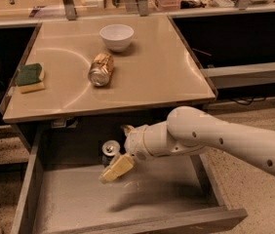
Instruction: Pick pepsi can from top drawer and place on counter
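Note:
The top drawer (79,199) is pulled open below the counter (147,77). The pepsi can (110,148) stands upright at the drawer's back, and mostly its silver top shows. My gripper (115,153) reaches in from the right and is open. One pale finger (118,168) is just in front of the can and the other fingertip (127,128) is behind it. The can stands on the drawer floor right beside the fingers. I cannot tell whether they touch it.
On the counter lie a gold can (101,69) on its side, a white bowl (116,36) and a green-and-yellow sponge (29,77). Dark recessed bays flank the counter. The drawer's low walls (23,194) bound the gripper's room.

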Motion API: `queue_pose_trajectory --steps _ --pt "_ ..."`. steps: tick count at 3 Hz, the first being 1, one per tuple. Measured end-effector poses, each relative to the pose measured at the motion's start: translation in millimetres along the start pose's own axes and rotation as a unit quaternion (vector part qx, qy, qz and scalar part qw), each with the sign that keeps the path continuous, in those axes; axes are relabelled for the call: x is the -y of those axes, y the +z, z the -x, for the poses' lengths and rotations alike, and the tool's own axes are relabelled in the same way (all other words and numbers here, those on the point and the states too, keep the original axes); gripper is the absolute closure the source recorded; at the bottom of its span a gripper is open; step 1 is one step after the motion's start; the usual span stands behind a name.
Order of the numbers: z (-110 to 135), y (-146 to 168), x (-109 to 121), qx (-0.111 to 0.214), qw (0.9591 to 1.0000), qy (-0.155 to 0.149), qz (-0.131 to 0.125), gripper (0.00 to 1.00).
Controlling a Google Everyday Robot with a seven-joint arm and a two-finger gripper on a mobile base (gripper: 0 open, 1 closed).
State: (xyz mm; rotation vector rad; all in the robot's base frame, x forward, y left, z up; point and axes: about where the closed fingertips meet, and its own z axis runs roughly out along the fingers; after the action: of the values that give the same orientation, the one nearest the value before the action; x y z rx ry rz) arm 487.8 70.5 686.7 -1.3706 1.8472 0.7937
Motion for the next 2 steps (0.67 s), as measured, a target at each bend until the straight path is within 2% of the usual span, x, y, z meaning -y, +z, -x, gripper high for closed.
queue_pose_trajectory --steps 1,2 --pt "-7.2 20.9 1.1 -0.010 0.9998 0.005 0.015 0.00" --pt "-7.2 27.3 -1.1 -0.014 0.9996 0.004 0.022 0.00"
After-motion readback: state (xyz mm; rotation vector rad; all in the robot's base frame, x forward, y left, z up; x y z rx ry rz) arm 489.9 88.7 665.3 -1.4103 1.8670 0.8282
